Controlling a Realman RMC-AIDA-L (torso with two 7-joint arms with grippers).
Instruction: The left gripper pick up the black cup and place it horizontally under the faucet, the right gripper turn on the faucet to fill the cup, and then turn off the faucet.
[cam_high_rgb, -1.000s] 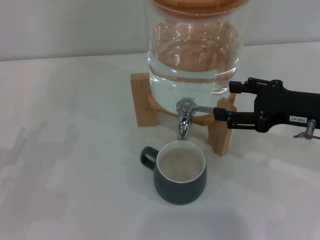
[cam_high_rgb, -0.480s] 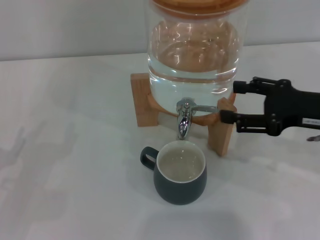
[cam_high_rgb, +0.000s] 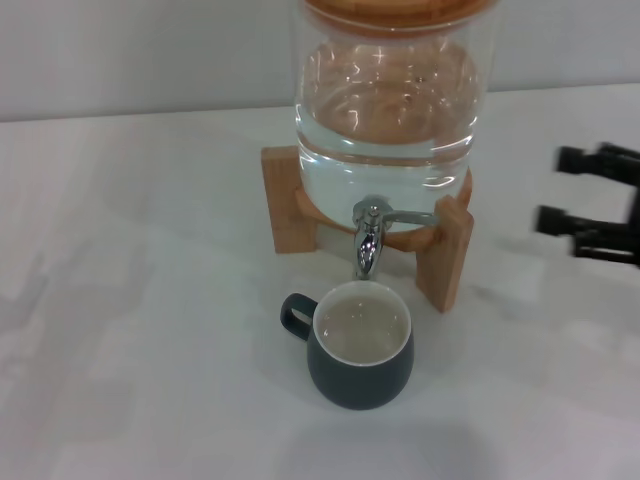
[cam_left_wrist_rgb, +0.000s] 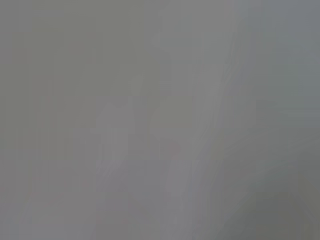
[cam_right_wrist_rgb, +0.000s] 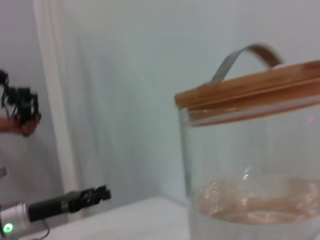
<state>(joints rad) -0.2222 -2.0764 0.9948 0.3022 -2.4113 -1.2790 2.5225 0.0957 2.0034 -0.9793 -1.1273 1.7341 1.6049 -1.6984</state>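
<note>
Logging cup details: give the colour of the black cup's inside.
Cream-white inside the black cup, clearest in the head view.

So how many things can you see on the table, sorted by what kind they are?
Cups: 1, the black cup under the faucet.
Water dispensers: 1, the glass water dispenser with the faucet on it.
Wooden stands: 1, the wooden stand holding it up.
Robot grippers: 2, the right gripper beside the stand and the left gripper far off.
Total: 5.
</note>
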